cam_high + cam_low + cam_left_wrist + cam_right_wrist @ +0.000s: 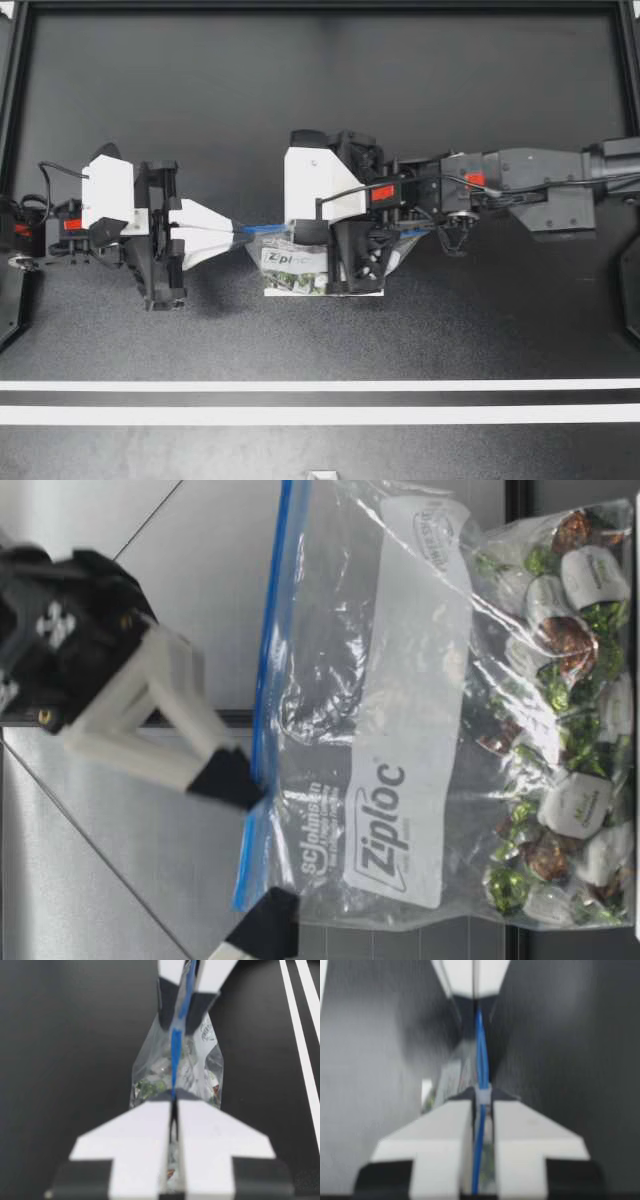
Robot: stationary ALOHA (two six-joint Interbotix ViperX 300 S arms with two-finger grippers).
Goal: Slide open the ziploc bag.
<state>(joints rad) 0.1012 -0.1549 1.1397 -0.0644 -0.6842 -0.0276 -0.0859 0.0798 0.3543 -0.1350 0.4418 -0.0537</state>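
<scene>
The clear plastic ziploc bag (290,270) stands near the middle of the black table (320,100). Its blue zip strip (262,229) is uppermost and pulled level, and its bottom is filled with wrapped sweets in green, brown and white (560,680). My left gripper (238,232) comes in level at the bag's left end, its white fingers pressed together on the corner of the strip. In the left wrist view the strip runs straight out from between the closed tips. My right arm reaches over the bag's right end and past its middle, wrist tilted down. My right gripper (298,232) is clamped on the strip partway along it, facing the left gripper. In the right wrist view the small white slider (482,1095) sits on the strip right at its fingertips. The two grippers stand near each other along the bag's top edge, apart. Two white tape stripes (320,385) lie on the table well clear of the bag's printed face.
</scene>
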